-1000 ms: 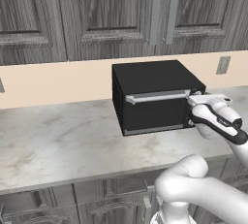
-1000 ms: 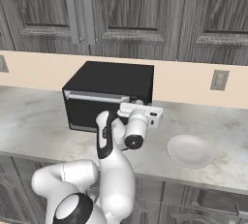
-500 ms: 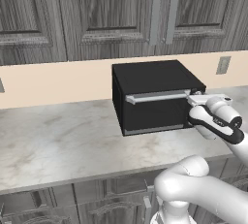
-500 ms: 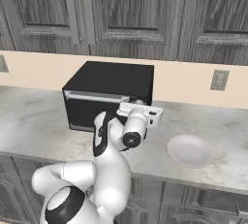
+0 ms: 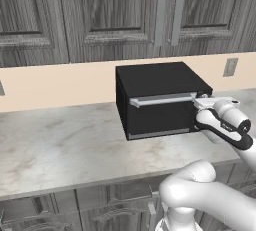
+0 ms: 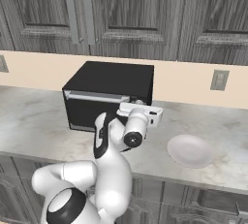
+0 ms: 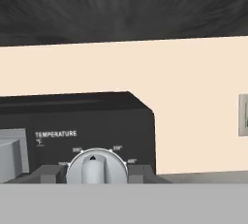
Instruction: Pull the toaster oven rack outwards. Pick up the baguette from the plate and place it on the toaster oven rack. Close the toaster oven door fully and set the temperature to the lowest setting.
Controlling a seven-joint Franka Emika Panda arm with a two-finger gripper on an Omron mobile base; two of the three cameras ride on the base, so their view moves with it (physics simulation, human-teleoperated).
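Note:
The black toaster oven [image 5: 160, 100] stands on the counter with the toaster oven door [image 5: 157, 117] up against its front, silver bar handle [image 5: 162, 99] along the top edge. My gripper [image 5: 200, 103] [image 6: 127, 109] is at the oven's right front. In the hand view its dark fingertips [image 7: 48, 174] sit tight on both sides of the round silver temperature knob [image 7: 96, 167], under the word TEMPERATURE. The plate [image 6: 190, 150] lies bare on the counter to the oven's right. The baguette and the toaster oven rack are hidden.
Dark wood wall cabinets [image 5: 125, 10] hang above the beige backsplash. A wall outlet [image 6: 219, 80] sits right of the oven. Marble counter [image 5: 55, 140] stretches wide to the oven's left. Drawers run below the counter edge.

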